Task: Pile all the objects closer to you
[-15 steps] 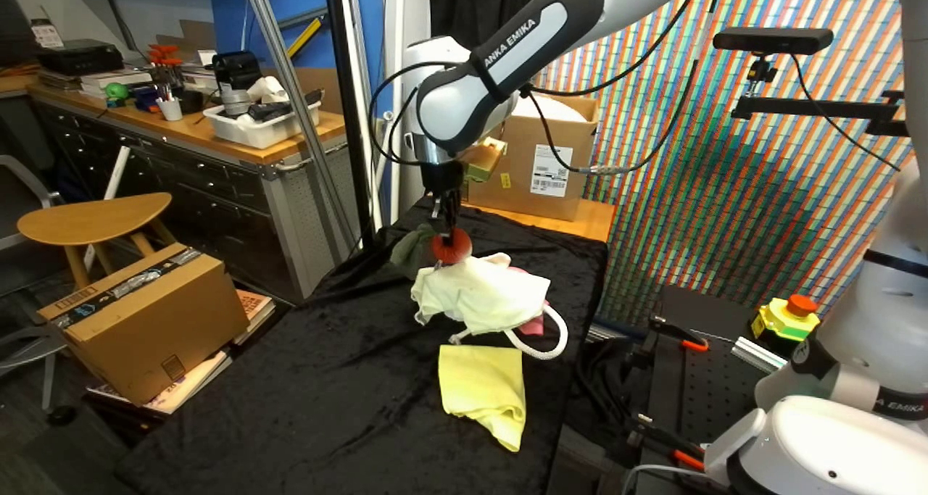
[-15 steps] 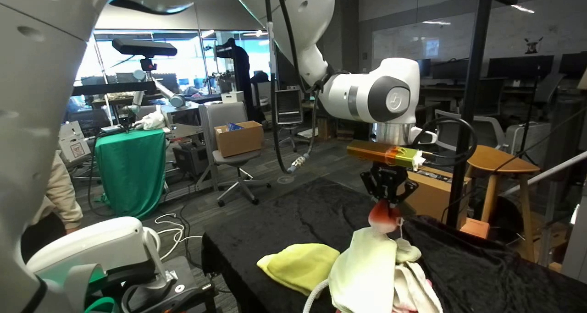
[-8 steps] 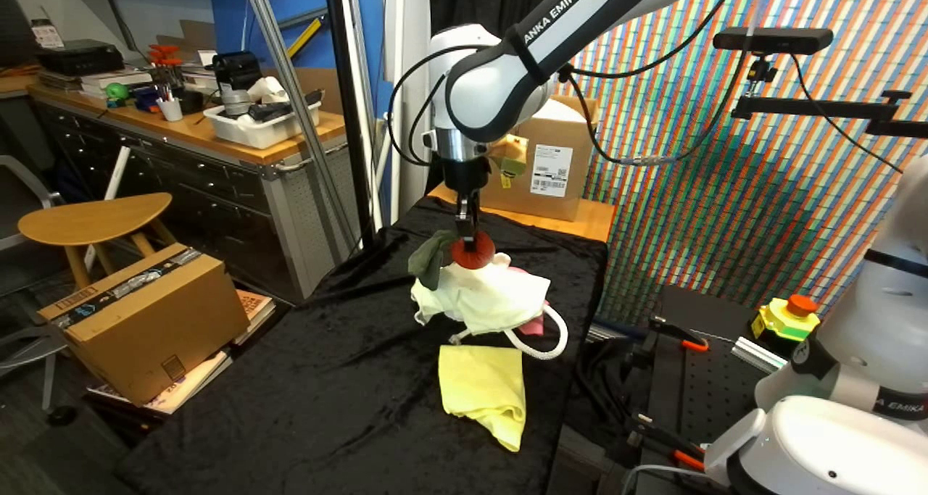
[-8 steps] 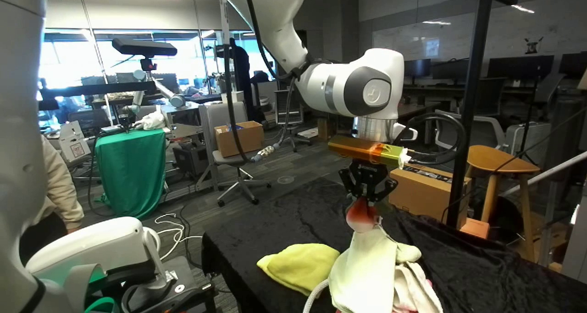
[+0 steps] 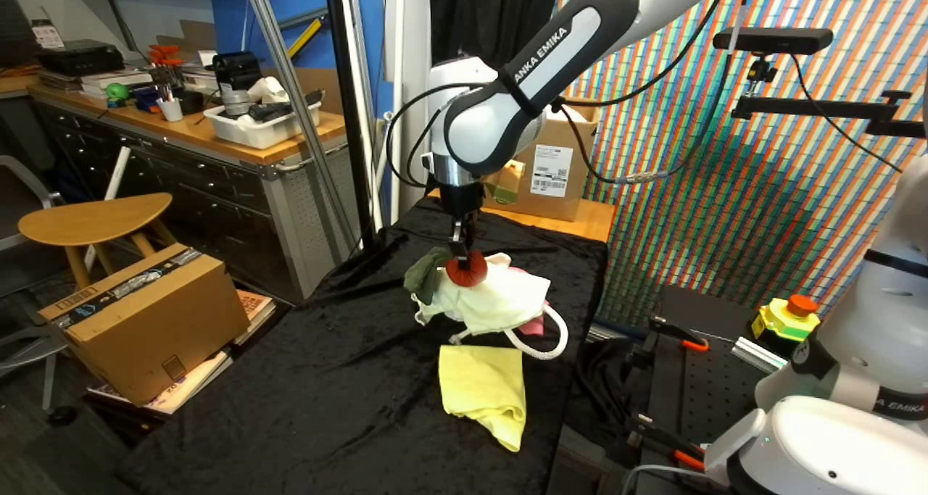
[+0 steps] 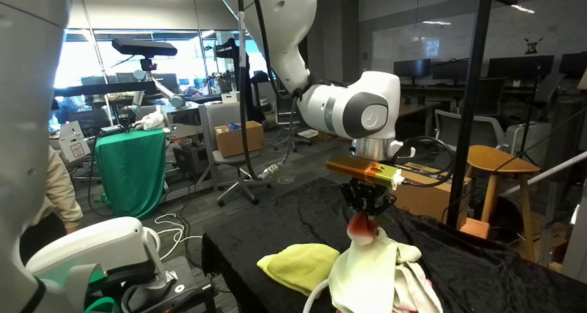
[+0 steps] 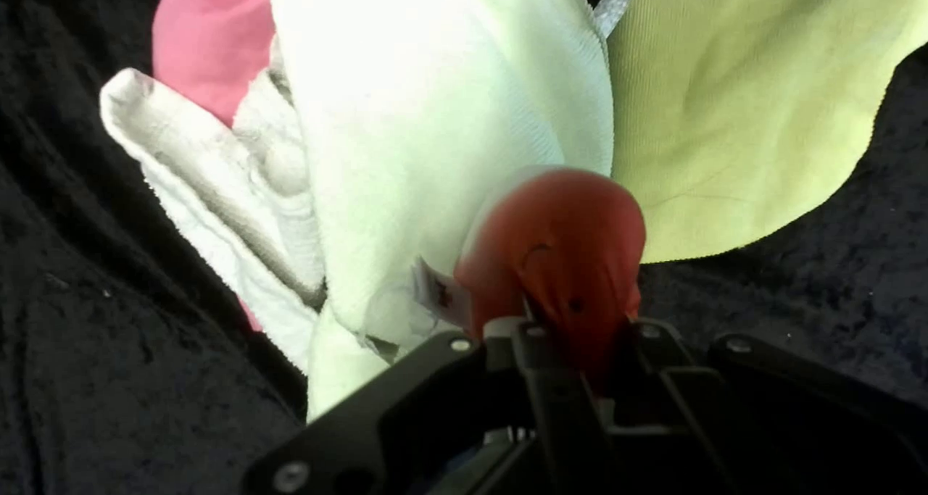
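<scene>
Black two-pronged gripper (image 6: 367,216): I have it closed on a small red-and-green soft item (image 7: 569,238); the rounded red body is pinched tight in the wrist view, a white tag (image 7: 444,296) poking out beside it.
Held item's lie: the red end is at the grip, and the dark green end trails away from the white arm base (image 5: 881,306).
Pale yellow-green fabric cloth (image 5: 507,296): my landing spot, I judge. Its long axis runs from almost beneath the gripper toward the base, so most of it lies on the base side of my grip. This is the relation that matters: I hang over its outer end, not its middle.
Contact: red body overlaps that end in both exterior views; touching or just above, I can't tell.
Green end: reaches past the cloth's outer edge, so letting go here could let it slide off. I'd nudge baseward first.
Heap underneath: a creased white cloth (image 7: 217,183), a smooth pink cloth (image 7: 210,46), and a white braided rope loop (image 5: 563,330) sticking out.
Bright yellow folded cloth (image 5: 482,386): on the black velvet-covered table (image 5: 312,393), near the heap but off it; likely my next pick.
Nearer arm: only this one.
</scene>
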You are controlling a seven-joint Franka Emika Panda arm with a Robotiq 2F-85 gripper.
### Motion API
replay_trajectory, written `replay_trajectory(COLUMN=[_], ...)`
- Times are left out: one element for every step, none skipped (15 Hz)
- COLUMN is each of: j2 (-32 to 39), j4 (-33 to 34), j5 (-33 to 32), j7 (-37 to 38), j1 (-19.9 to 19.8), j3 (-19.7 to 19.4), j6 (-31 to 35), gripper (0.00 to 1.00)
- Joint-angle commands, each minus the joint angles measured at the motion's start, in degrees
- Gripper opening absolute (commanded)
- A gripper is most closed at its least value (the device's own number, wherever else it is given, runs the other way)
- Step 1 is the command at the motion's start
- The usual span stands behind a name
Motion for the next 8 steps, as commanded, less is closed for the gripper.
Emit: replay_trajectory(j2=[4.2, 5.08, 5.92, 6.6, 7.39, 8.17, 8.97, 9.78], j4=[3.53, 4.03, 4.59, 5.01, 5.62, 6.15, 6.73, 7.39], j5=[-1.2, -1.65, -2.15, -2.62, -2.78, -2.96, -2.56, -2.24], j7=[3.92, 4.9, 5.95, 6.92, 7.63, 8.36, 8.35, 8.6], j1=[0.73, 0.89, 1.1, 1.23, 1.24, 1.29, 0.94, 0.78], j3=[-1.24, -1.61, -2.01, -2.41, -2.62, -2.87, -2.69, -2.62], j6=[0.63, 0.63, 0.65, 0.45, 0.27, 0.41, 0.42, 0.29], gripper=[0.1, 0.1, 0.1, 0.1, 0.1, 0.1, 0.1, 0.1])
